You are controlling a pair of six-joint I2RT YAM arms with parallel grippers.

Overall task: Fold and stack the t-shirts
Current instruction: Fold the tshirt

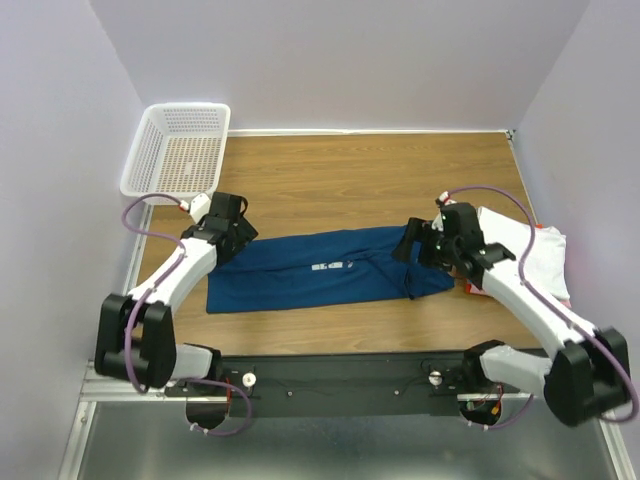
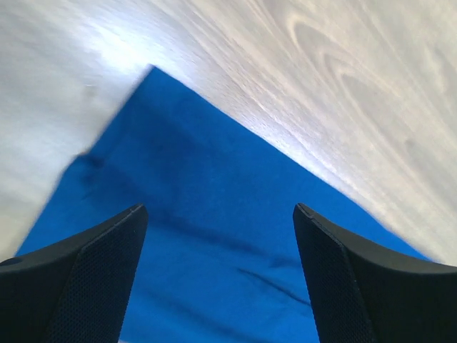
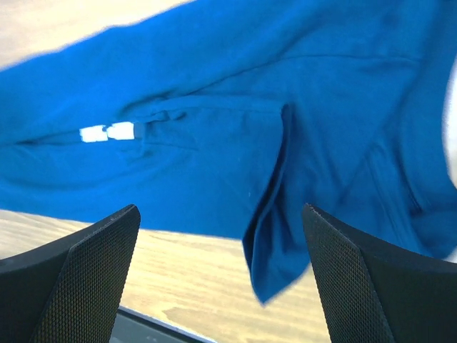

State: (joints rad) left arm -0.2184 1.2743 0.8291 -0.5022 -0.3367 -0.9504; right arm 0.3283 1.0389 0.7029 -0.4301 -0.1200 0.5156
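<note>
Wooden table (image 1: 350,180) carries the dark teal-blue tee (image 1: 290,280), folded into a long band between both arms; left pincer (image 1: 235,235) and right pincer (image 1: 415,245) hover released over its ends, gripping nothing.

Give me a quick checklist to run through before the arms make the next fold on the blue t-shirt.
1. Left gripper open and empty: ok, jaws wide over the left end of the blue t-shirt.
2. Right gripper open and empty: ok, jaws wide over the right end.
3. Shirt lying as a neat flat strip: not ok, a flap sticks out at the near right edge.
4. Shirt fully on the table: ok.
5. Stack of folded tees clear of the fold: cannot tell, partly hidden in the top view.
</note>
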